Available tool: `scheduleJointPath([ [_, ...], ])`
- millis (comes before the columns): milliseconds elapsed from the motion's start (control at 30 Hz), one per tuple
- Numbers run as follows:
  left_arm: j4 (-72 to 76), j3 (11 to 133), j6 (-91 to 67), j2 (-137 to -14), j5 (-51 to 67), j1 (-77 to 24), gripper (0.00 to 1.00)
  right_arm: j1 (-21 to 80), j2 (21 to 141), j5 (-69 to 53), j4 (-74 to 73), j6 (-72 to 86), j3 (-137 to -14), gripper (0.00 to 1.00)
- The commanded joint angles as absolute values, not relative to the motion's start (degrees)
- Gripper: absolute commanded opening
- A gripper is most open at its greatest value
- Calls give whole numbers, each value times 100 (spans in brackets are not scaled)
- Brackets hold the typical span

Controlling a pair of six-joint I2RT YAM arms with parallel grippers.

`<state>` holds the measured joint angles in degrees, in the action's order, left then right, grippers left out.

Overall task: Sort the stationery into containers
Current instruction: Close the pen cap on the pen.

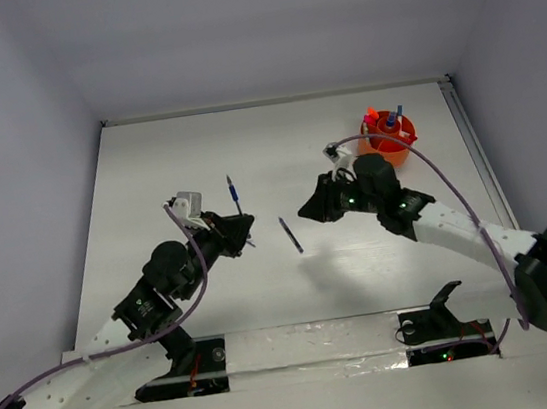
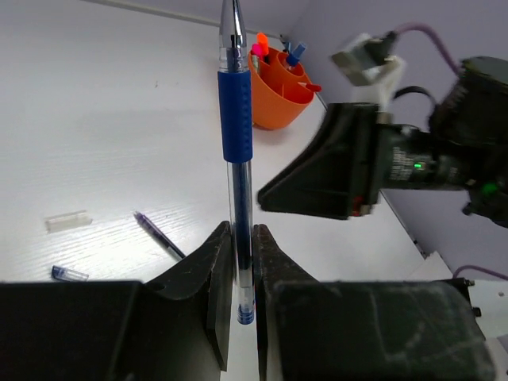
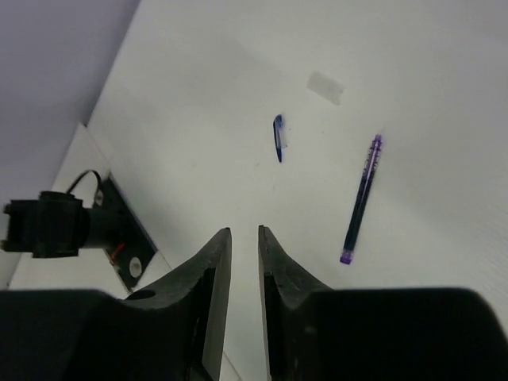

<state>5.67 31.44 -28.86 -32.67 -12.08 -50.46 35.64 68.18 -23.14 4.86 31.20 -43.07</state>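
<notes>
My left gripper (image 2: 242, 232) is shut on a blue pen (image 2: 236, 119), which stands up out of the jaws; from above, the gripper (image 1: 244, 228) is left of centre with the pen (image 1: 234, 193) pointing away. A dark purple pen (image 1: 291, 234) lies on the table between the two grippers and also shows in the right wrist view (image 3: 361, 198). My right gripper (image 3: 244, 232) is empty, its jaws a narrow gap apart, and hovers just right of the purple pen (image 1: 307, 210). The orange cup (image 1: 389, 141) at the back right holds several pens and markers.
A small blue cap (image 3: 279, 136) and a clear plastic piece (image 3: 326, 86) lie on the table beyond the purple pen. The right arm's body (image 2: 341, 171) is close in front of the left gripper. Walls enclose the table on three sides.
</notes>
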Motion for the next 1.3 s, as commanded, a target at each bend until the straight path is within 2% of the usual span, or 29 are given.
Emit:
scheduleJointPath([
  [0,-324,3655,-2821,-3024,-1126,-4984,0,4112,7853,-2499,370,2445,-5087,26],
  [100,-649,3981,-2734,-2822,-949,-4983,0,4517,8706,-2215,44,2136,-5763,26],
  [233,-782,4201,-2681,-2506,-686,-4983,0,4790,9664,-1943,-165,1926,-6494,44],
  [533,-361,4377,-2584,-2706,-27,-4931,0,5098,11205,-1011,-1019,1415,-7901,52],
  [767,263,4491,-2479,-3111,685,-4589,0,5265,11733,-554,-1336,1213,-8454,52],
  [1100,510,4342,-2531,-3181,1081,-4228,0,5563,12339,-115,-1696,967,-9000,51],
  [1267,650,4351,-2584,-3278,1371,-4175,0,5687,12559,219,-1925,853,-9228,46],
])
